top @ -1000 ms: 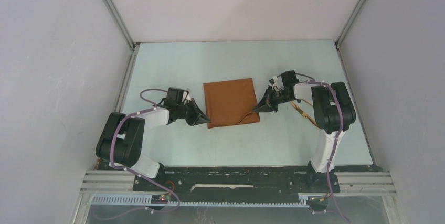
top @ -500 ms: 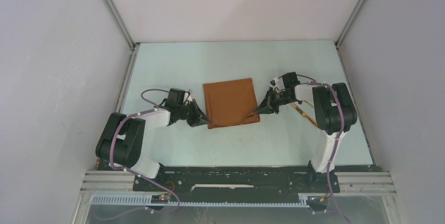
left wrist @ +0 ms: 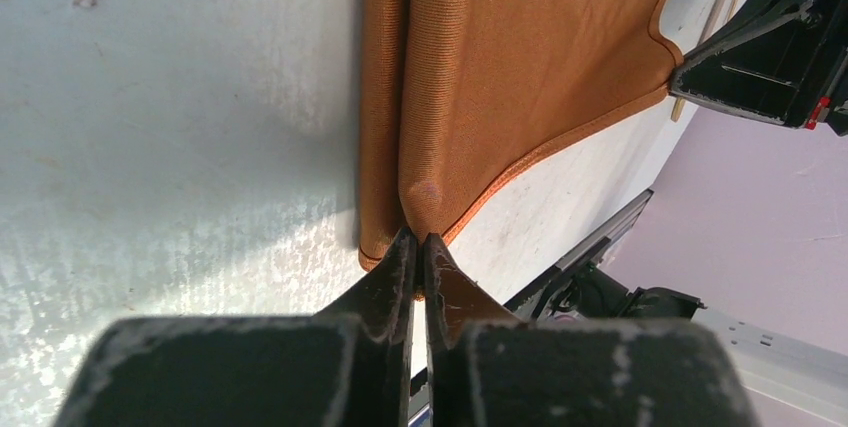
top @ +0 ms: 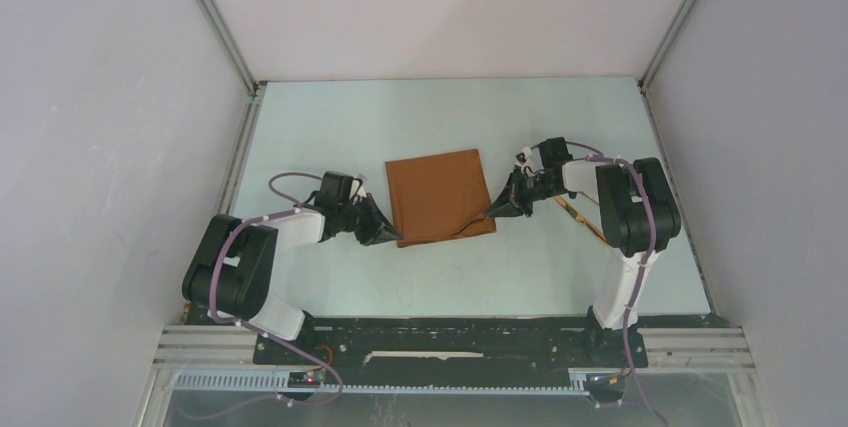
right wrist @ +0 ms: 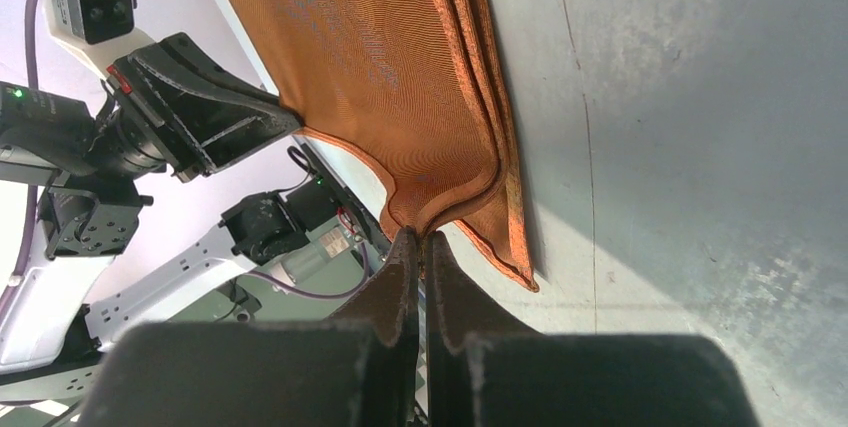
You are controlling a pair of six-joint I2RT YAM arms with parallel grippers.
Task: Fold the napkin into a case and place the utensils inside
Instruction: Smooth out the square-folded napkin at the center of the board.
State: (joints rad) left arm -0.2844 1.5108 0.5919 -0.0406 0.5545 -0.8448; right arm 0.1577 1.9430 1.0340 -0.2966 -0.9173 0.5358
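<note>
- Pale walls [top: 450,7] close in three sides of a light blue-green worktop [top: 330,127], with both arms bolted to a dark rail [top: 440,347] at its near edge.
- On the middle of the worktop lies the napkin [top: 438,192], a rust-orange cloth folded over on itself into a rough square of stacked layers. It sits between the two arms.
- Its far part lies flat. Along the near edge, the top layer is lifted at both near corners and sags in a curve between them.
- The left arm [top: 290,222] reaches in low from the left. The left jaws are nearly together, with only a thin slit showing between them in the left wrist view, and they pinch the top layer's near-left corner at their very tips.
- Beneath that pinch, the lower layers [left wrist: 378,147] rest on the worktop with their folded edge running straight away from the tips.
- The right arm [top: 625,207] bends in from the right. The right jaws are pressed together on the near-right corner, and the cloth puckers into a small peak where it enters them.
- The lower layers there [right wrist: 500,197] lie flat beside the peak.
- The utensils [top: 578,217], thin golden pieces, lie on the worktop to the right of the napkin, apart from it and partly hidden by the right arm.
</note>
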